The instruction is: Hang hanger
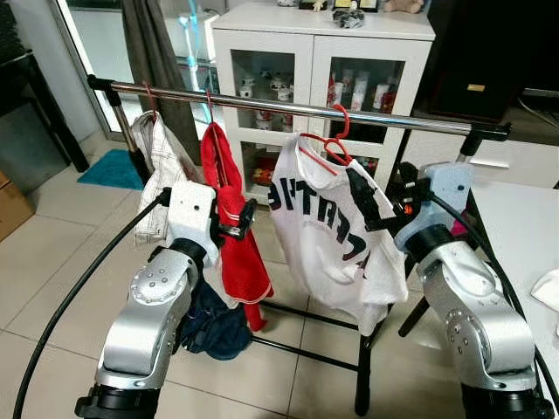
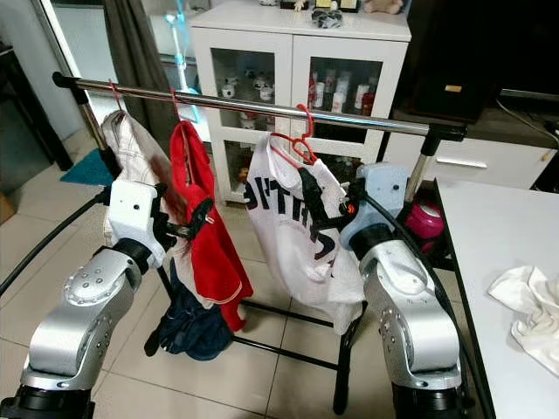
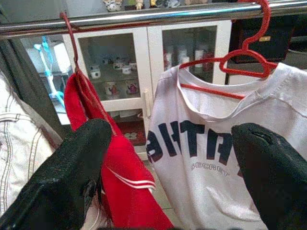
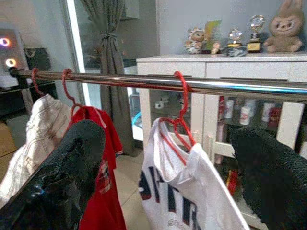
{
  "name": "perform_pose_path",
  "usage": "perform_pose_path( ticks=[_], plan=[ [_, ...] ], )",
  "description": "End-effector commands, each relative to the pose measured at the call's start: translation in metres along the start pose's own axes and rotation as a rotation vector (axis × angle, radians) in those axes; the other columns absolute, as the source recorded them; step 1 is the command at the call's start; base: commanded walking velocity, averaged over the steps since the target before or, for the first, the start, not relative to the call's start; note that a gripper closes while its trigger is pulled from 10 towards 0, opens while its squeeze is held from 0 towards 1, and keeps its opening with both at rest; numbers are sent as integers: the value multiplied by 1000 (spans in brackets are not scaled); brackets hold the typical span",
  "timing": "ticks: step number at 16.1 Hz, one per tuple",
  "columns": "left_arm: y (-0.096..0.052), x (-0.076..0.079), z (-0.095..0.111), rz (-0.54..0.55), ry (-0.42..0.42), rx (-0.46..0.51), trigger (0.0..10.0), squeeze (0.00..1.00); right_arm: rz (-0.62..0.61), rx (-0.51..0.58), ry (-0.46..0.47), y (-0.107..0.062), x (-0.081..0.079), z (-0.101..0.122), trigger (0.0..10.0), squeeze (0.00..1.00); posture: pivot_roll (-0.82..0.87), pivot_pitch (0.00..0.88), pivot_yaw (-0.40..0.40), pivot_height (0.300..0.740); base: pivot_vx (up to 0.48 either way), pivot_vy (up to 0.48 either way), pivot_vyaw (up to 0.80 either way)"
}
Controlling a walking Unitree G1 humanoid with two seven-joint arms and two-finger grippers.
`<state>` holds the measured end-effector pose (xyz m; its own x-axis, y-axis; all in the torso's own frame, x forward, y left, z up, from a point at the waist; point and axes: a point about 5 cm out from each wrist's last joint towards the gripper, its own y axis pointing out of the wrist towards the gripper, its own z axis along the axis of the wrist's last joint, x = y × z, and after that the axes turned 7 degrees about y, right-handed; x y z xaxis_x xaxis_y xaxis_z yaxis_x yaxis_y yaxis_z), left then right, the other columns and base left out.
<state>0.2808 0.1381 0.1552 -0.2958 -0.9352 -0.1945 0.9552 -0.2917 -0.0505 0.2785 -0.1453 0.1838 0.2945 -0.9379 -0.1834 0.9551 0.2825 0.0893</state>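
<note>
Now | both fingers wide | white shirt (image 1: 327,231) on rail (image 1: 288,106) | cabinet (image 1: 319,52) behind

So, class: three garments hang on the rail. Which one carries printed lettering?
The white shirt, on the hanger nearest the right gripper. The red garment and cream one show none.

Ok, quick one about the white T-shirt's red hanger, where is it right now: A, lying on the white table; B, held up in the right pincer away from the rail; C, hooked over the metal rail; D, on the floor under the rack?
C: the red hanger carrying the white T-shirt has its hook over the metal rail, and both the right pincer and the left pincer stand open, gripping nothing.
</note>
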Motion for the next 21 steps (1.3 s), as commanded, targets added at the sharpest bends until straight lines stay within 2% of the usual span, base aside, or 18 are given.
perform_pose_path(
  ticks=[1, 7, 8, 9, 17, 19, 21],
  plan=[
    [0, -1, 5, -15, 18, 23, 10000, 1000, 10, -3, 9, 2, 0, 4, 10000, 0, -86, 0, 38, 740, 0, 0, 0],
    [-5, -3, 6, -133, 105, 32, 10000, 1000, 17, -67, -20, 12, 5, 6, 10000, 0, -77, 0, 27, 740, 0, 0, 0],
    [-5, -3, 6, -146, 112, 33, 10000, 1000, 23, -68, -19, 13, 5, 7, 10000, 416, -75, 0, 24, 740, 0, 0, 0],
    [-6, -2, 6, -164, 115, 34, 10000, 1000, 32, -72, -23, 15, 5, 8, 10000, 1000, -75, 0, 23, 740, 0, 0, 0],
    [-13, 0, 0, -274, 137, 11, 10000, 1000, 116, -163, -56, 27, 6, 11, 10000, 1000, -88, 0, 34, 740, 0, 0, 0],
    [-19, -5, -7, -311, 160, -23, 10000, 1000, 184, -224, -43, 35, 0, 9, 10000, 1000, -89, 0, 39, 740, 0, 0, 0],
    [-21, -10, -7, -322, 175, -30, 10000, 1000, 174, -213, -27, 54, -2, 12, 10000, 1000, -89, 0, 44, 740, 0, 0, 0]
  ],
)
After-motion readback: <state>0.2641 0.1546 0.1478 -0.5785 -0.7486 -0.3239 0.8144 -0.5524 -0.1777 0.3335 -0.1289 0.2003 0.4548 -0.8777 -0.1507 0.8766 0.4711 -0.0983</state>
